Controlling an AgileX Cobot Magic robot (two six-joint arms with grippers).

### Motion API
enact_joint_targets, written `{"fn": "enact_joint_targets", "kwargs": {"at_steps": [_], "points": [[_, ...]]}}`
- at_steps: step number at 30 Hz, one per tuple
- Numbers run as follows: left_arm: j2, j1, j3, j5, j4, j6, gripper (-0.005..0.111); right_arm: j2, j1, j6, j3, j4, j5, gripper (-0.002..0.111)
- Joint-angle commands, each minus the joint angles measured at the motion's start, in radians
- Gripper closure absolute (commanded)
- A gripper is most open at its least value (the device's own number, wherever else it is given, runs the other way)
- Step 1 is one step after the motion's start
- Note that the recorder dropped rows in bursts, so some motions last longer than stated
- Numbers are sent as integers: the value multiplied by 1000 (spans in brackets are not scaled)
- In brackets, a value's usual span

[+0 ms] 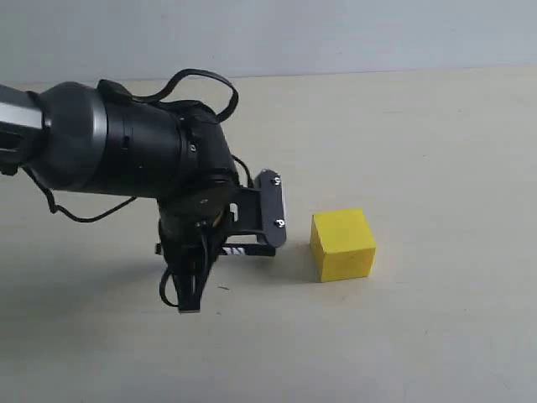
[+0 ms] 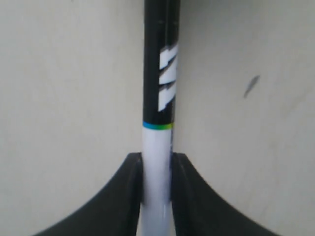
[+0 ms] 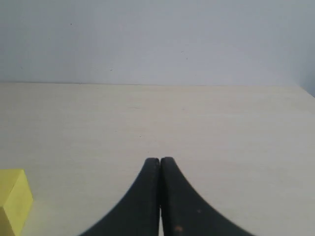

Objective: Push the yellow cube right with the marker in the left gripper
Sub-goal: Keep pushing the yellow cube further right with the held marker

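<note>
The yellow cube [image 1: 342, 243] rests on the table right of centre, and one corner of the yellow cube [image 3: 12, 199] also shows in the right wrist view. My left gripper [image 1: 190, 298] points down at the table to the cube's left and is shut on the marker [image 2: 156, 147]. Both fingers press on the white barrel, and the black cap with white print sticks out past them. In the exterior view the marker [image 1: 247, 249] lies level, its black end pointing at the cube with a small gap between them. My right gripper [image 3: 160, 160] is shut on nothing and does not appear in the exterior view.
The pale table [image 1: 436, 151] runs back to a light grey wall [image 1: 336, 34]. A small dark mark [image 2: 251, 86] sits on the surface near the marker. The left arm's bulky black body and cables [image 1: 126, 147] hang over the table's left side.
</note>
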Motion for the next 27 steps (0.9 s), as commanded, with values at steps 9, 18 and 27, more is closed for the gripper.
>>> {"fn": "enact_joint_targets", "kwargs": {"at_steps": [9,18,27], "points": [[58,-103,-87,-128,21,-110,107,-7,4,6,5,-1,-13,108],[60,-37,-101,114,44,-112,107,-7,4,6,5,-1,-13,108],[87,-131,-120,-125,19,-109,107,-7,4,6,5,-1,-13,108]]}}
